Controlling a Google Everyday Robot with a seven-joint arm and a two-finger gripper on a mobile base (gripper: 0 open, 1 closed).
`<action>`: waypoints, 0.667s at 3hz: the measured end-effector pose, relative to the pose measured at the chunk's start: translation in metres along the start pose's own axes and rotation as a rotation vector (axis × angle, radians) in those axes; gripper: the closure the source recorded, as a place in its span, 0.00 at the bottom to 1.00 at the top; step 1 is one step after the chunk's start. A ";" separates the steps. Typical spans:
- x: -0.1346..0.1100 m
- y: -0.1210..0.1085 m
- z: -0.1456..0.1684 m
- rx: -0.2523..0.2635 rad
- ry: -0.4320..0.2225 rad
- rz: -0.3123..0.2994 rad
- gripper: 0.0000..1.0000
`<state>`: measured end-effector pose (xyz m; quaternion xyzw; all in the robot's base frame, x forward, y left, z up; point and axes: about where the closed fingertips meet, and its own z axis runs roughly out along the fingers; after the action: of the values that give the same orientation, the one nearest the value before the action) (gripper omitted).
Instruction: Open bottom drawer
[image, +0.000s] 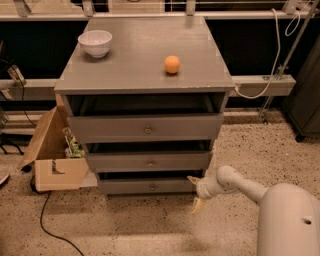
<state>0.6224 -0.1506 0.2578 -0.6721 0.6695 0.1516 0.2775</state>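
My arm (242, 186) comes in low from four o'clock, forearm stretched leftward. The claw (195, 192) is spread wide, holding nothing, just beside the bottom drawer (150, 186), at its three o'clock end.

The gripper (195, 191) sits low, at 4 o'clock from the bottom drawer (145, 186) and just beside its right end, with its fingers (198, 204) spread apart. All three drawers stand slightly pulled out. On the bench (140, 75), a white bowl (95, 42) lies at 10 o'clock from the orange (172, 64).
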 end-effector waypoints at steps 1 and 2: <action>0.002 0.000 0.013 -0.011 0.018 -0.015 0.00; 0.008 -0.008 0.033 -0.031 0.041 -0.032 0.00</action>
<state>0.6361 -0.1387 0.2281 -0.6899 0.6618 0.1437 0.2558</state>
